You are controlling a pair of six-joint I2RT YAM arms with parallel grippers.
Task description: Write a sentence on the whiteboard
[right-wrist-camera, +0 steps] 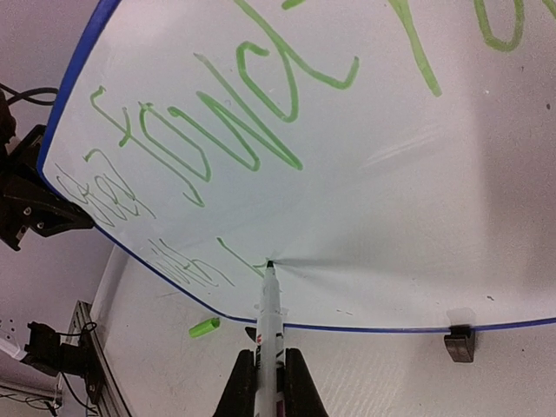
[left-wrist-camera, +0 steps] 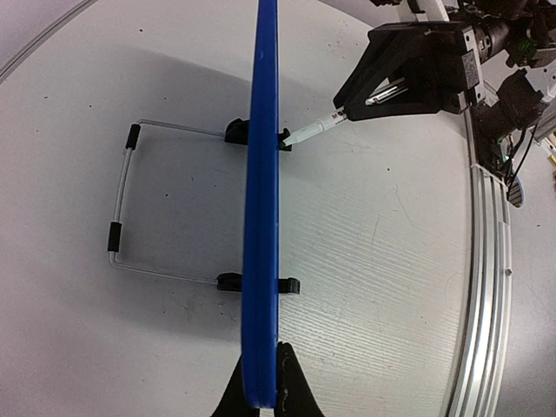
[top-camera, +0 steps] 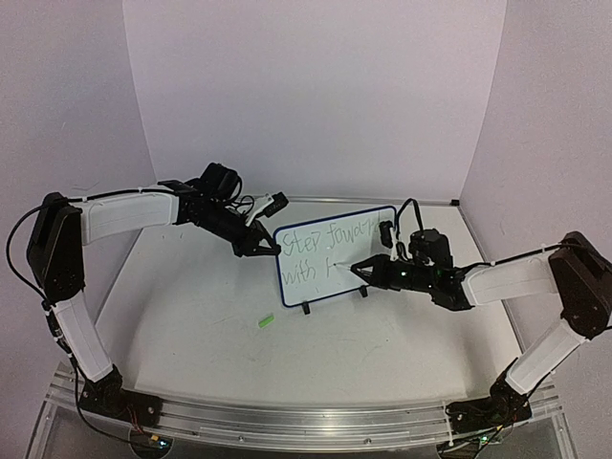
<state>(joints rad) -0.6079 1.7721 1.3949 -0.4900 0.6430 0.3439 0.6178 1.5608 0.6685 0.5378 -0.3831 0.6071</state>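
The whiteboard (top-camera: 368, 251) stands upright mid-table on its black clip feet (left-wrist-camera: 228, 281) and wire stand (left-wrist-camera: 122, 208). The sentence (top-camera: 325, 241) is in thin green handwriting: a full upper line, and a lower line that stops after the start of a second word. My left gripper (top-camera: 271, 248) is shut on the board's blue left edge (left-wrist-camera: 261, 200), one finger on each face. In front of the board, my right gripper (right-wrist-camera: 265, 382) is shut on a white marker (right-wrist-camera: 268, 304). The marker's tip touches the board at the end of the lower line.
A green marker cap (top-camera: 266, 322) lies on the table in front of the board's left corner, also visible in the right wrist view (right-wrist-camera: 204, 327). An aluminium rail (top-camera: 306, 416) runs along the near edge. Purple walls close in the back and sides.
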